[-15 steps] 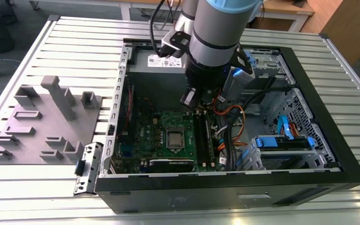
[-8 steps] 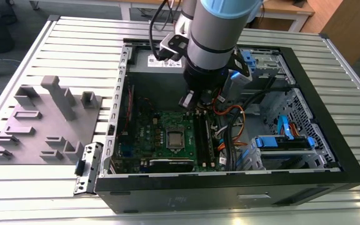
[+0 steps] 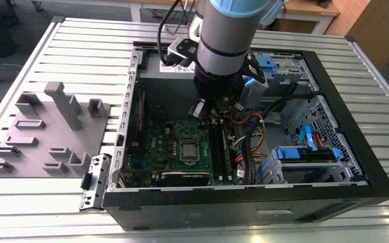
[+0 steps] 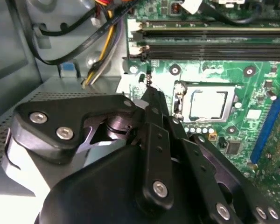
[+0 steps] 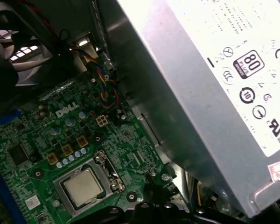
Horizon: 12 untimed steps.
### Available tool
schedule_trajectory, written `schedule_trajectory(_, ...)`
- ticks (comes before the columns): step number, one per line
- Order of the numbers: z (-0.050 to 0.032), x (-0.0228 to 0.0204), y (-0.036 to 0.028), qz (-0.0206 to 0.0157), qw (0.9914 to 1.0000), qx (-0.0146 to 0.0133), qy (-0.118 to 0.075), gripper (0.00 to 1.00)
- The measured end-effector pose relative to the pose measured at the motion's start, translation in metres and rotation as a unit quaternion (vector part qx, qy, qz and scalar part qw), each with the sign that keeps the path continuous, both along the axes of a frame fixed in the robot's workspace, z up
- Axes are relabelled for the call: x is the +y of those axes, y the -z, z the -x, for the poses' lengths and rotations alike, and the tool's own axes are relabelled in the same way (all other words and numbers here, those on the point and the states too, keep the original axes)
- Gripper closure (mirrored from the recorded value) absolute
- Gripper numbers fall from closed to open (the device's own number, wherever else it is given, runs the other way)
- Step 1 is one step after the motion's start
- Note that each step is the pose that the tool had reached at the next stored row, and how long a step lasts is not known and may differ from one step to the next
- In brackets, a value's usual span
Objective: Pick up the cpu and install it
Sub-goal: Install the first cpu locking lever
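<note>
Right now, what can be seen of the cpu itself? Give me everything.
The cpu is a small flat square chip with a pale silver-grey metal top, looking dull and smooth. It lies flat and level inside the metal-framed socket on the green motherboard, the frame bordering its edges; the first wrist view shows the same. In the exterior view it sits near the board's middle. The gripper hangs beside the socket, apart from the chip.

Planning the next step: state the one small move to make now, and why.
Probably raise the hand straight up, clear of the board. The cpu already lies in its socket, and the hand hangs close beside it.
</note>
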<state>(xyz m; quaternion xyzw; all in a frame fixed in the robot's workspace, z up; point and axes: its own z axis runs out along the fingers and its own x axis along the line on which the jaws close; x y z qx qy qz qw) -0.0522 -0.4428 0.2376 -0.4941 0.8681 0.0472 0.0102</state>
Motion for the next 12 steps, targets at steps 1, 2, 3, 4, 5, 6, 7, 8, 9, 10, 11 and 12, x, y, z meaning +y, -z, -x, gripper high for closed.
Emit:
schedule_trajectory(1,0.0009,-0.0003,-0.0001,0.0027,1.0,0.0001,0.0,0.89)
schedule_trajectory(2,0.0016,-0.0007,0.0,0.0049,0.99999,0.0,-0.001,0.89)
schedule_trajectory(3,0.0023,-0.0011,-0.0001,0.0067,0.99998,0.0001,-0.001,0.89)
schedule_trajectory(4,0.0023,-0.0012,0.0,0.0079,0.99997,0.0,-0.001,0.89)
schedule_trajectory(5,0.0023,-0.0013,0.0,0.0086,0.99996,0.0,-0.002,0.89)
schedule_trajectory(6,0.0023,-0.0013,-0.0001,0.0088,0.99996,0.0001,-0.002,0.89)
schedule_trajectory(7,0.0024,-0.0013,-0.0001,0.0089,0.99996,0.0001,-0.002,0.89)
schedule_trajectory(8,0.0024,-0.0013,0.0,0.0089,0.99996,0.0,-0.002,0.89)
schedule_trajectory(9,0.0024,-0.0015,0.0,0.0089,0.99996,0.0,-0.002,0.89)
schedule_trajectory(10,0.0025,-0.0018,0.0002,0.0089,0.99996,0.0,-0.002,0.89)
schedule_trajectory(11,0.0024,-0.0022,0.0005,0.0089,0.99996,0.0,-0.002,0.89)
schedule_trajectory(12,0.0024,-0.0032,0.0009,0.009,0.99996,0.0,-0.002,0.89)
